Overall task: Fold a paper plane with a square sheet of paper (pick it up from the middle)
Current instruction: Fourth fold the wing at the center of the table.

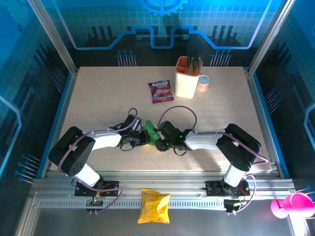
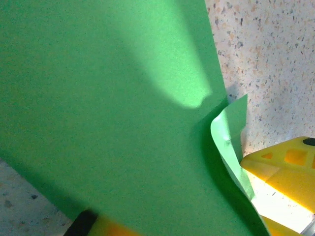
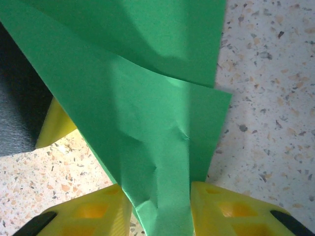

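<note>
Green paper (image 3: 162,137) fills my wrist views, my right gripper (image 3: 160,211) closing on its creased fold, my left gripper (image 1: 139,136) clamped shut on it above the desk (image 1: 98,98).

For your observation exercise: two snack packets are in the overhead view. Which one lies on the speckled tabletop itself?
The purple snack sachet, lying beside the cream holder. The yellow crisp bag sits off the tabletop, on the metal rail in front of the arm bases.
</note>
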Available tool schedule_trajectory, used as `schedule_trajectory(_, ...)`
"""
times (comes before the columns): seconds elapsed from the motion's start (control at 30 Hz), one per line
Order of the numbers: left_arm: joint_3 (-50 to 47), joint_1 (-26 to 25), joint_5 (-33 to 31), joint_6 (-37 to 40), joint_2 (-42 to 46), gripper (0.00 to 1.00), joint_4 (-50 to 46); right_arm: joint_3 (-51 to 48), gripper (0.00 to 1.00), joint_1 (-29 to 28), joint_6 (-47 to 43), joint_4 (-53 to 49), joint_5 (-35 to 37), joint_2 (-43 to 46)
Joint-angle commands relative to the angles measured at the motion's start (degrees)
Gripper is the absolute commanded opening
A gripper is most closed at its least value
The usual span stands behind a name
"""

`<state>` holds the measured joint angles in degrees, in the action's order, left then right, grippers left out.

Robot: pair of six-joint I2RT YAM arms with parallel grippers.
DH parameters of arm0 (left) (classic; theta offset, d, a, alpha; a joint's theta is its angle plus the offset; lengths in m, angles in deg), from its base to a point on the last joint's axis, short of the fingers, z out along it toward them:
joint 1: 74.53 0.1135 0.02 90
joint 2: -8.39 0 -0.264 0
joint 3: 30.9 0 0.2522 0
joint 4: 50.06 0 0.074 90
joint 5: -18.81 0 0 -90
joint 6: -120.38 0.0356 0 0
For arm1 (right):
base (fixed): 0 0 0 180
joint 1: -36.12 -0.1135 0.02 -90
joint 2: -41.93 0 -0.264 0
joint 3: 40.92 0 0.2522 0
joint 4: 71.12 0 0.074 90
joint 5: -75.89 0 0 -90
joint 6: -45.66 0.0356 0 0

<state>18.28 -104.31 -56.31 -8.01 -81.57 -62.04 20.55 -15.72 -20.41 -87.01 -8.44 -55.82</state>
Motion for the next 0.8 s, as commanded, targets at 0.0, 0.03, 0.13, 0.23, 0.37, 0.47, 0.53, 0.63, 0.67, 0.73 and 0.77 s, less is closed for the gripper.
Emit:
schedule_trajectory(0.0,-0.6,0.5,-1.2,2.0,-0.4,0.0,-3.0,0.9,0.34,-0.9,-0.4,-0.8,0.2,-1.1)
schedule_trajectory(0.03,-0.5,0.5,-1.2,2.0,-0.3,0.0,-3.0,0.8,0.33,-0.9,-0.4,-0.9,0.2,-1.2)
schedule_trajectory(0.13,-0.6,0.5,-1.2,2.0,-0.3,0.0,-3.1,0.8,0.28,-0.9,-0.4,-0.8,0.1,-1.2)
schedule_trajectory(0.23,-0.6,0.5,-1.2,2.0,-0.3,0.0,-3.1,0.8,0.25,-0.9,-0.4,-0.8,0.0,-1.3)
schedule_trajectory(0.37,-0.7,0.6,-1.3,2.0,-0.2,0.0,-3.1,1.0,0.19,-0.9,-0.4,-0.9,-0.5,-1.3)
schedule_trajectory(0.47,-0.7,0.6,-1.2,2.3,-0.1,0.0,-3.1,1.1,0.15,-0.7,-0.4,-0.9,-1.3,-1.1)
schedule_trajectory(0.53,-0.6,0.7,-1.3,2.4,0.0,0.0,-3.4,1.1,0.13,-0.5,-0.4,-1.0,-1.8,-0.9)
schedule_trajectory(0.63,0.1,1.2,-1.7,3.4,0.9,0.0,-4.8,1.1,0.08,-0.2,-0.4,-1.1,-2.8,-0.9)
schedule_trajectory(0.67,0.4,1.6,-1.7,3.9,1.4,0.0,-5.4,1.1,0.06,0.0,-0.3,-1.1,-3.3,-1.1)
schedule_trajectory(0.73,0.9,2.5,-1.5,4.5,2.5,0.0,-6.4,1.0,0.03,0.5,0.0,-0.9,-4.4,-1.4)
schedule_trajectory(0.77,1.3,3.1,-1.3,4.9,3.3,0.0,-7.0,0.9,0.02,0.7,0.2,-0.8,-4.8,-1.7)
